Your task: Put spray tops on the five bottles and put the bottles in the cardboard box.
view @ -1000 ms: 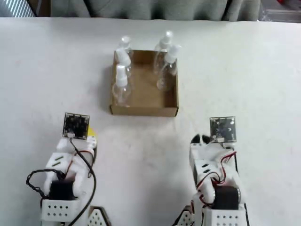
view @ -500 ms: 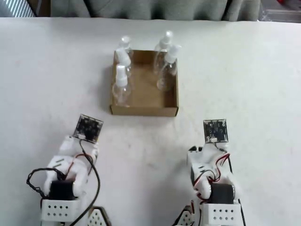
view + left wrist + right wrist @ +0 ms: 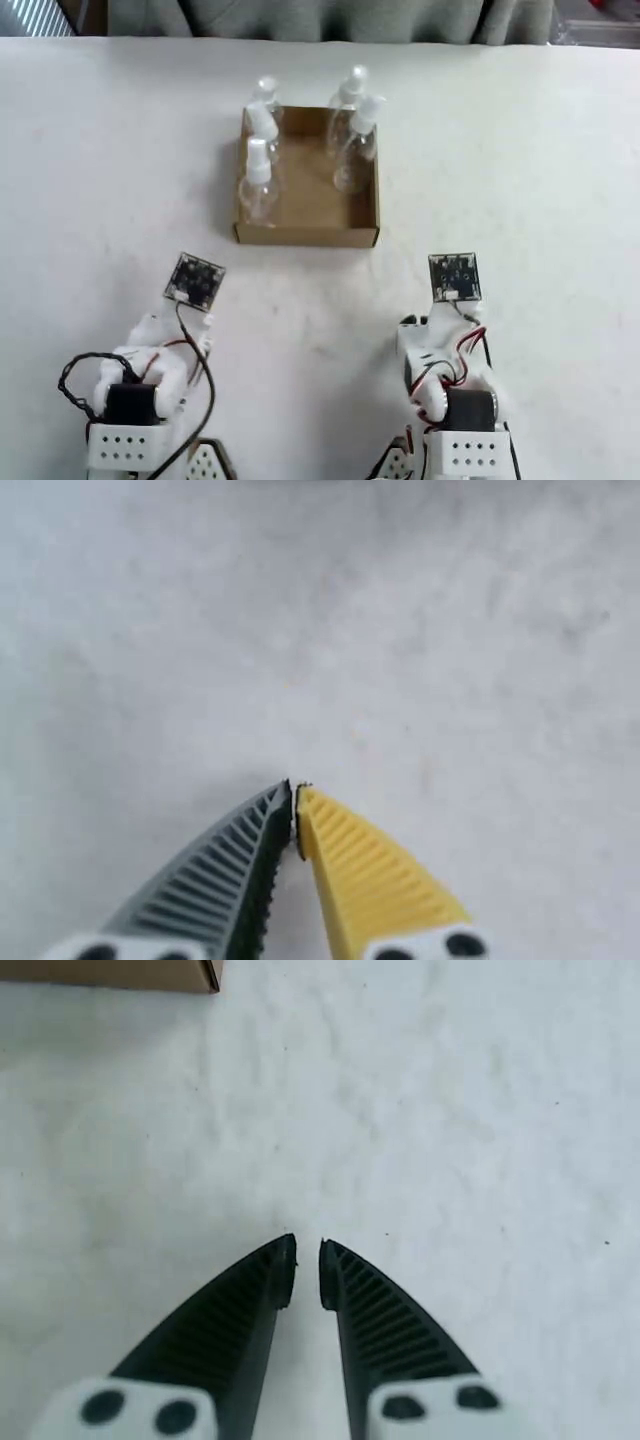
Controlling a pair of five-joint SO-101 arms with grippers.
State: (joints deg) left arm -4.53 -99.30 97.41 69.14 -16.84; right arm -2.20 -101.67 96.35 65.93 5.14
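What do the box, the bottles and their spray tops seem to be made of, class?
Box: cardboard, matte; dull brown thin walls. Bottles: clear plastic, possibly glass; the box floor shows through. Spray tops: probably plastic; opaque white, smooth.

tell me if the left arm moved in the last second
Yes. In the high view the left arm swung its wrist rightward, closer to the line of the left wall of the box, and drew slightly back from it.
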